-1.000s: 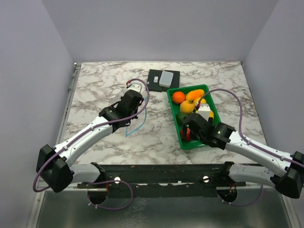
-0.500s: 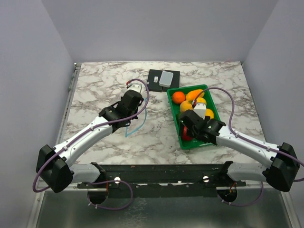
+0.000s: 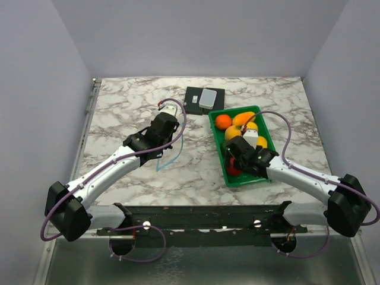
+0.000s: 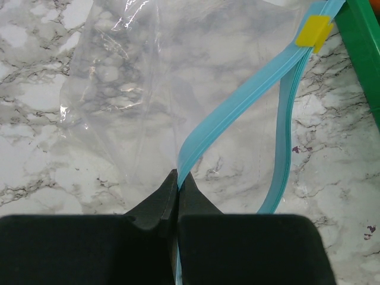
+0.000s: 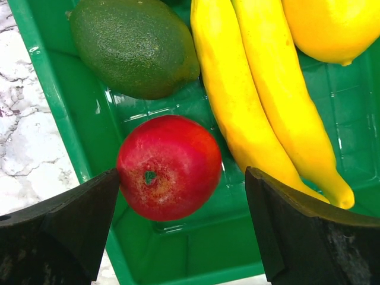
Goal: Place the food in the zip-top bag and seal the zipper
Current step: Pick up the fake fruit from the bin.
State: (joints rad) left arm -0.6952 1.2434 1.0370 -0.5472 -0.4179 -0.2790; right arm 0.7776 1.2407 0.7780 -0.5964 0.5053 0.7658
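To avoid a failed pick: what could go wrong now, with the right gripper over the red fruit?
1. One finger of the right gripper hangs over the wall of the green tray; descending, it may strike it.
2. The other hangs by the banana bunch and could nudge it.
3. The left gripper pinches only the thin zipper; it may slip.

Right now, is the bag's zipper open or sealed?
Open. The zipper shows two blue strips running apart, and the left pincer pinches only one.

Marble-patterned desk (image 3: 119, 107), three things on it.
The clear zip-top bag (image 4: 119, 71), a green tray (image 5: 56, 101) and a black pad (image 3: 193, 98).
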